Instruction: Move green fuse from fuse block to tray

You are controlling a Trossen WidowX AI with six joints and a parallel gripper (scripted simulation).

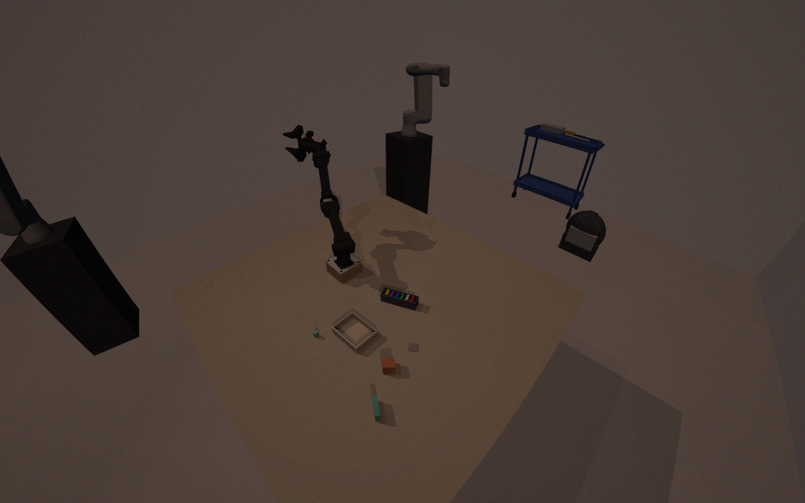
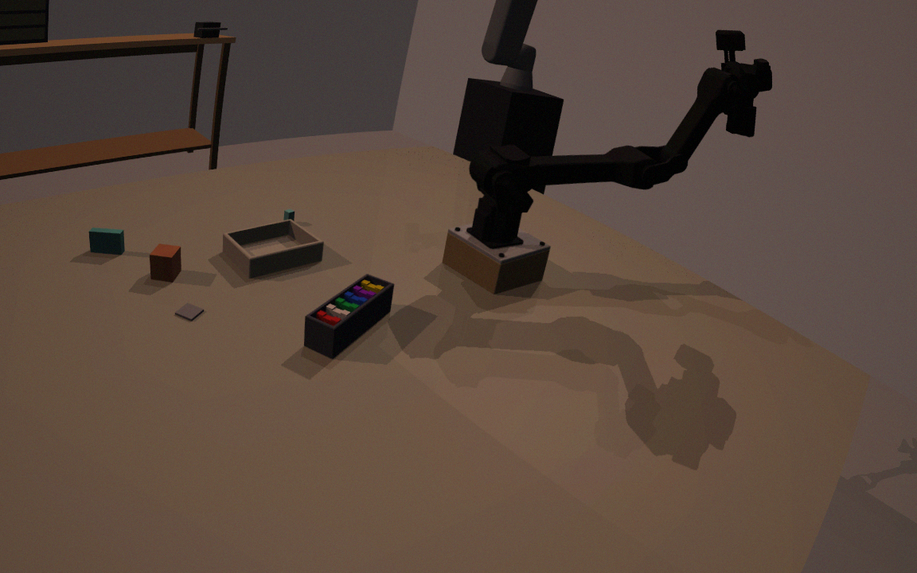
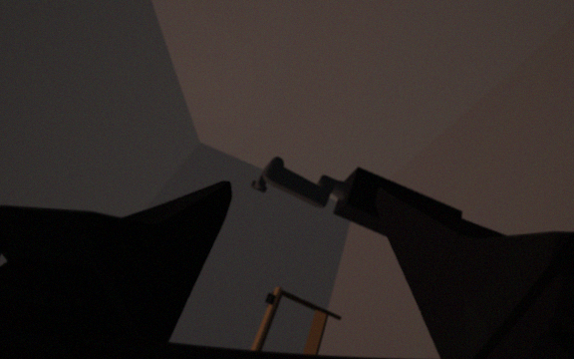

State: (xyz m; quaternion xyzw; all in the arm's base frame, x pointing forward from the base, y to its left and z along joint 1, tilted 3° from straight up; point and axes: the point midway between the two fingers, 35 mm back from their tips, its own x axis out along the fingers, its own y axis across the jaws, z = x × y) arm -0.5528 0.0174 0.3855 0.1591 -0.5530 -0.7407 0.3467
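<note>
- The green fuse (image 1: 402, 295) (image 2: 346, 304) sits in the fuse block (image 1: 400, 304) (image 2: 363, 320), between the blue fuse (image 1: 397, 294) (image 2: 356, 298) and the white fuse (image 1: 407, 297) (image 2: 337, 311).
- Beyond the blue one come the purple fuse (image 1: 392, 293) (image 2: 364, 292) and the yellow fuse (image 1: 386, 291) (image 2: 372, 286); the red fuse (image 1: 412, 298) (image 2: 329, 317) takes the opposite end.
- The hand (image 1: 284, 141) (image 2: 750, 92) (image 3: 303, 191) is spread wide with nothing between its fingers, raised high and well apart from the block.
- The arm (image 1: 325, 178) (image 2: 568, 169) rises from its base (image 1: 335, 270) (image 2: 471, 265) and reaches away from the tray.
- The tray (image 1: 366, 342) (image 2: 286, 259) stands on the counter (image 1: 467, 331) (image 2: 234, 427), near the fuse block but apart from it. No fuse lies inside it.
- An orange block (image 1: 388, 365) (image 2: 165, 263) and a thin grey square (image 1: 414, 347) (image 2: 189, 312) lie near the tray.
- A teal block (image 1: 376, 407) (image 2: 106, 241) stands farther out, past the orange one.
- A small teal piece (image 1: 316, 333) (image 2: 288, 215) is near the tray, on the side away from the grey square.
</note>
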